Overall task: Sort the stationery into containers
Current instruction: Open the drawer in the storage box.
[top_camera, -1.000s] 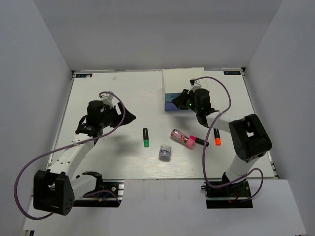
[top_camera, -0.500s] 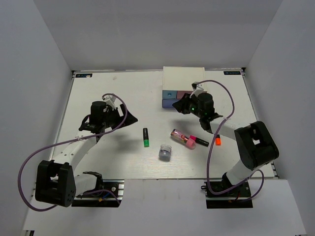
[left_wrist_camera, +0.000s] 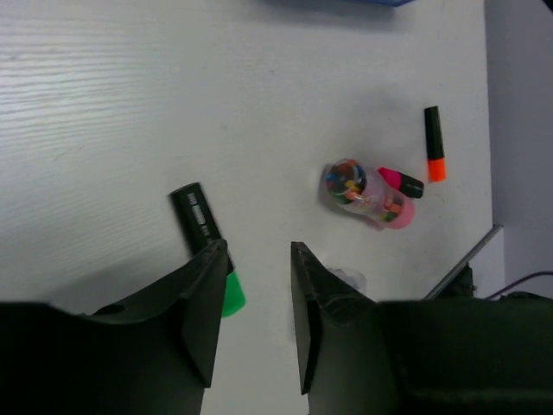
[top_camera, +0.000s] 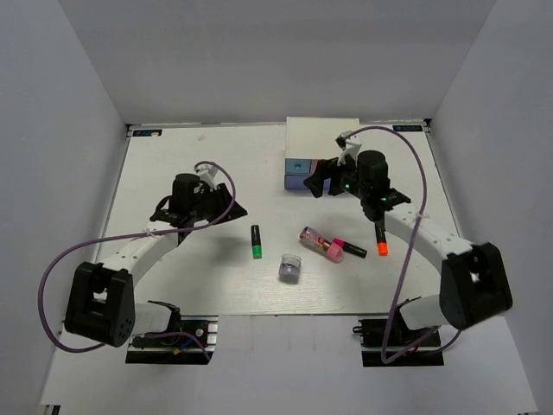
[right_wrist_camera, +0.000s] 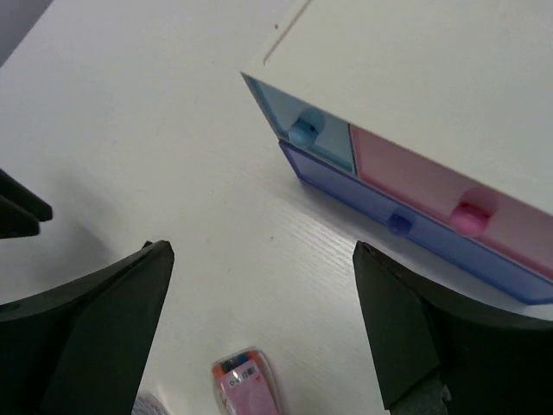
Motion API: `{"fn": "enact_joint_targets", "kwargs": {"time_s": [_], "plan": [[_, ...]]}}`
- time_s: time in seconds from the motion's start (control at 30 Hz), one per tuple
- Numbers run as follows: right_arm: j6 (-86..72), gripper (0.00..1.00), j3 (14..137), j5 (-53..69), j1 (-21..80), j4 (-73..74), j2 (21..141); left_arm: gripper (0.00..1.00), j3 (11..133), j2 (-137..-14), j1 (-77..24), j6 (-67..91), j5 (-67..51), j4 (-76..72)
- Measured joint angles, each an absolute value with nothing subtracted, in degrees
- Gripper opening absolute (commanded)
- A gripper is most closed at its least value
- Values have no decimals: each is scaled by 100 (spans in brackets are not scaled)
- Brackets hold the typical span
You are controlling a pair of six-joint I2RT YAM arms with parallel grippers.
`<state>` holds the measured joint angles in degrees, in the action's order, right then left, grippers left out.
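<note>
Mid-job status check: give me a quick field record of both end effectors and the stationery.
left end effector: open narrowly, empty, near green-capped marker
right end effector: open wide, empty, facing cabinet
loose on table: green-capped marker, pink-and-clear tube, pink-capped marker, orange-capped marker, clear jar
pieces in hand: none

In the left wrist view, one finger point(left_wrist_camera: 200, 303) of the left end effector point(left_wrist_camera: 257, 252) covers part of the green-capped marker point(left_wrist_camera: 197, 216), and the clear jar point(left_wrist_camera: 349, 277) shows only as a sliver behind the other finger. In the right wrist view the bottom edge cuts the pink-and-clear tube point(right_wrist_camera: 245, 385), and the cabinet point(right_wrist_camera: 415, 86) runs past the right edge. From above, the right arm point(top_camera: 373, 175) hides some drawer fronts point(top_camera: 298, 171).
</note>
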<state>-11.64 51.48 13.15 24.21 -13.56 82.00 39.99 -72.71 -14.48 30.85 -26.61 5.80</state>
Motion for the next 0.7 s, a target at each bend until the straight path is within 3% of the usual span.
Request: {"fn": "enact_joint_targets", "kwargs": {"time_s": [0.07,0.1,0.13,0.17,0.2,0.23,0.33,0.47,0.7], "plan": [[-937,51,5148,1253,2370,-1138,7765,33,4167,-7459,-1741,3208,-2617,412],[-832,20,5157,1238,2335,-1015,7559,32,4320,-7605,-1979,3269,-2567,268],[-812,20,5168,1227,2300,-904,7408,32,4390,-7682,-2064,3321,-2556,180],[-821,6,5186,1227,2246,-757,7242,34,4517,-7830,-2235,3374,-2508,56],[-768,6,5199,1214,2202,-600,7098,37,4681,-8038,-2427,3452,-2427,-110],[-775,9,5203,1214,2150,-412,6945,47,4840,-8239,-2593,3524,-2346,-266],[-858,19,5203,1212,2010,-3,6539,58,5116,-8764,-2980,3760,-2049,-731],[-893,26,5190,1199,1850,200,6121,62,5240,-9190,-3225,4171,-1540,-1173],[-902,26,5148,1194,1647,301,5907,67,5356,-9561,-3380,4740,-819,-1826]]}}
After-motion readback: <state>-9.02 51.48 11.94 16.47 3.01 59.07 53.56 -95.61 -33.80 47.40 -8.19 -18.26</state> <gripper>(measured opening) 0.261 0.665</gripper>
